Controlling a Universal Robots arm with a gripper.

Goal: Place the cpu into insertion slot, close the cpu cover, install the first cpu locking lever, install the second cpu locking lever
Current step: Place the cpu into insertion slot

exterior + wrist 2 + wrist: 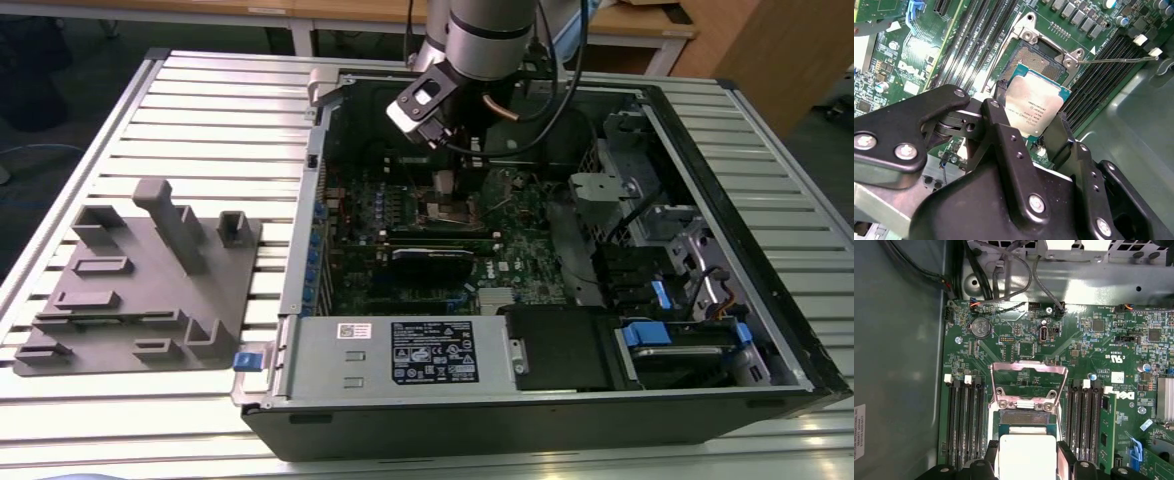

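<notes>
Inside the open computer case point(747, 300), over the green motherboard point(1094, 355), found the gripper point(1031, 119) clamped on the cpu point(1035, 105) by two opposite edges, silver top facing up. Noted the cpu held directly over the insertion slot point(1043, 56), part of the dark pin field exposed beyond it; seating not confirmed. Recorded the cpu cover point(1029, 365) swung up and open behind the slot, as seen in the first wrist view.

The silvery cpu point(1036, 100) has a teal rim; gripper point(1032, 107) black, motherboard point(1004, 352) green.
</notes>
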